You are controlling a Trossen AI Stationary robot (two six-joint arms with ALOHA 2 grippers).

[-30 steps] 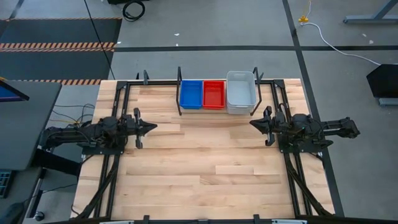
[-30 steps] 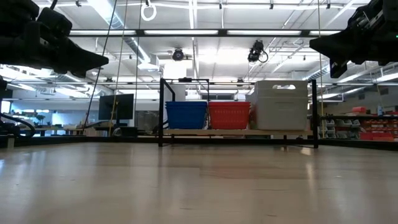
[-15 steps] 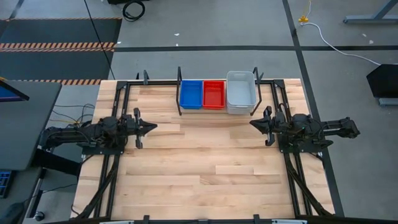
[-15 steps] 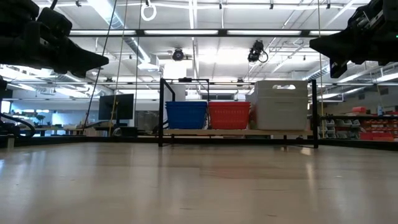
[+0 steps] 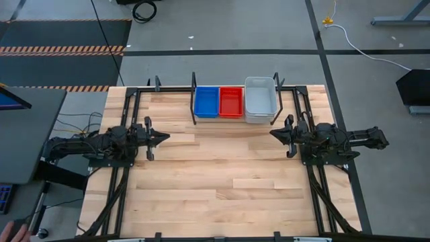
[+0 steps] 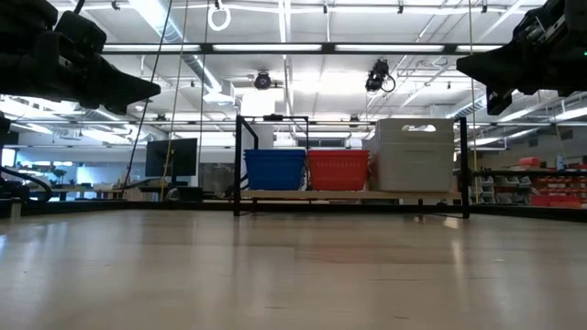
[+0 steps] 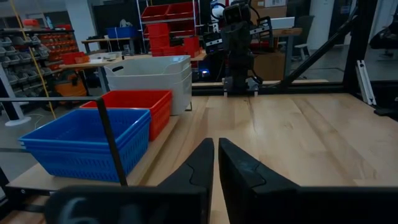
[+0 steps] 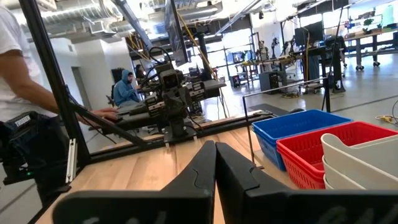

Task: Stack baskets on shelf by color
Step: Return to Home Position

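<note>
**Both arms parked, hands clenched; baskets stacked by colour on the shelf**

The near half of the tabletop (image 5: 222, 188) is bare wood. At mid-depth both arms lie low along the side edges, pointing inward at each other and well apart.

- **Left hand** (image 5: 164, 138): over the left side of the tabletop, clenched, holding nothing. Its wrist view shows the two fingers with only a thin slit between them.
- **Right hand** (image 5: 273, 133): over the right side, clenched, holding nothing. Its wrist view shows the fingers pressed together.

In the low view both hands hang above the surface, clear of the wood.

The shelf (image 6: 238, 165) sits at the centre of the far edge, and all the baskets are on it in one row. From left to right in the high view:

- **Blue baskets** (image 5: 207, 102): nested in a stack, touching the red ones.
- **Red baskets** (image 5: 231, 101): nested in a stack in the middle.
- **Grey-white baskets** (image 5: 259, 99): just beside the red. This stack is wider and taller, and three layers show in the left wrist view.

Every stack is upright.

Beyond the tabletop, the right wrist view shows a person (image 8: 15, 56) in a white shirt close by. Another person (image 8: 126, 87), in a blue hood, sits farther back.
</note>
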